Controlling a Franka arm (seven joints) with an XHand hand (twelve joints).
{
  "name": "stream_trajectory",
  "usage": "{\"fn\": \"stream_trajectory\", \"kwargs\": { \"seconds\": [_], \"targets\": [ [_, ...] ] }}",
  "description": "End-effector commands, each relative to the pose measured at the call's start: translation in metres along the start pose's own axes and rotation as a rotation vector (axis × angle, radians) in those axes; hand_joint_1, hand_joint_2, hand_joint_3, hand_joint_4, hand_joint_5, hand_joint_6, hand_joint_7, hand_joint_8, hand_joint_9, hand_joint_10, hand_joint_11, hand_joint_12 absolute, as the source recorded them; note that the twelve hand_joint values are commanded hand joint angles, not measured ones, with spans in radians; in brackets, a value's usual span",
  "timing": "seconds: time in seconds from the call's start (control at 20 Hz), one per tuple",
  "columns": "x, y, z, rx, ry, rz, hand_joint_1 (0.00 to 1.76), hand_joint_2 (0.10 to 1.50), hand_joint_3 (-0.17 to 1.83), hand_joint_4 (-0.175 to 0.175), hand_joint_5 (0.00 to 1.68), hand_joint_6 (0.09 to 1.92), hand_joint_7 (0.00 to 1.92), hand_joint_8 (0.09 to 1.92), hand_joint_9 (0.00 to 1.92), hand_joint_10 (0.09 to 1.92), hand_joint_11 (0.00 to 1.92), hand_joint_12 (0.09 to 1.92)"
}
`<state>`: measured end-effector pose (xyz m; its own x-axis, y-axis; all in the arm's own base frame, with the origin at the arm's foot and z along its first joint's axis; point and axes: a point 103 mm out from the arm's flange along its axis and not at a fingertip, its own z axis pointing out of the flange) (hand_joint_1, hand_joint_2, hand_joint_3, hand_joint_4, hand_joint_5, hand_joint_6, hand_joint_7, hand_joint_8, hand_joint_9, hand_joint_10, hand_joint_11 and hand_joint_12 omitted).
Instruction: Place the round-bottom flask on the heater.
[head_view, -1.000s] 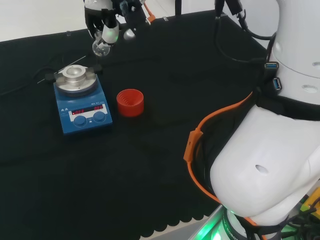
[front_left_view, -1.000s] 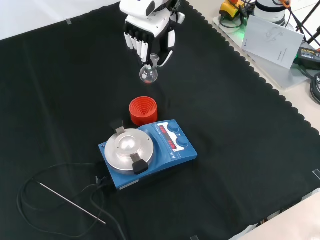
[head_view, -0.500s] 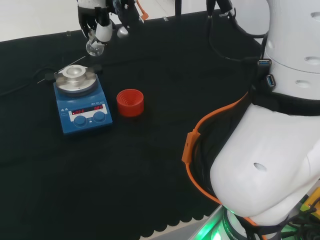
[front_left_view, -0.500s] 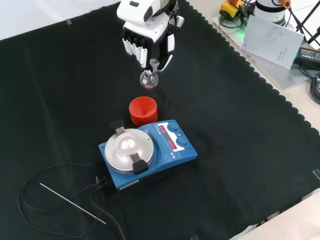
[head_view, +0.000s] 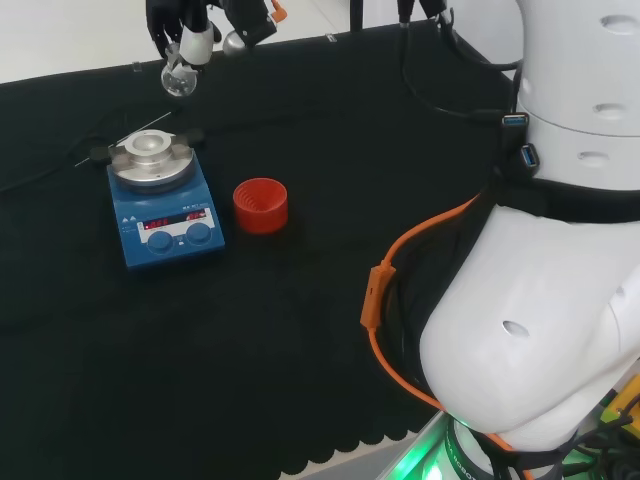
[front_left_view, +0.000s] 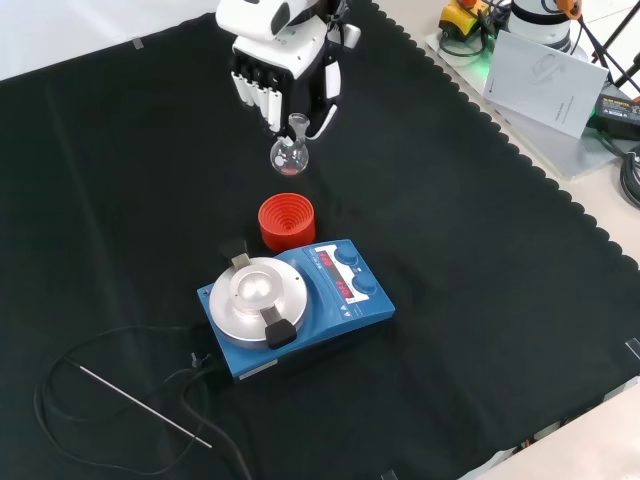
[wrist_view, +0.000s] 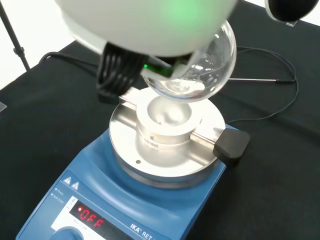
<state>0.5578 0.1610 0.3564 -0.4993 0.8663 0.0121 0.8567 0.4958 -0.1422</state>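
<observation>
My robot hand (front_left_view: 277, 72) grips the clear glass round-bottom flask (front_left_view: 289, 152) by its neck, seemingly empty, above the bench, beyond the blue heater (front_left_view: 293, 303) and red ribbed ring (front_left_view: 287, 221); it hangs higher than a second ago.

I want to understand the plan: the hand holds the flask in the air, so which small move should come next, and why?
Probably carry the flask across to above the heater. The hand holds it by the neck, off the cloth, beyond the red stand in the front view, so lowering now would likely miss the plate.
</observation>
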Motion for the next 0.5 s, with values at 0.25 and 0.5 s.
{"fn": "stream_trajectory", "kwargs": {
  "seconds": [0.25, 0.5],
  "targets": [
    [0.011, 0.009, -0.004, 0.018, 0.027, 0.002, 1.33, 0.48, 0.93, -0.175, 1.25, 0.66, 1.48, 0.60, 1.67, 0.38, 1.58, 0.96],
    [0.021, 0.017, 0.000, 0.018, 0.033, -0.018, 1.33, 0.48, 0.93, -0.175, 1.25, 0.66, 1.48, 0.60, 1.67, 0.38, 1.58, 0.96]
  ]
}}
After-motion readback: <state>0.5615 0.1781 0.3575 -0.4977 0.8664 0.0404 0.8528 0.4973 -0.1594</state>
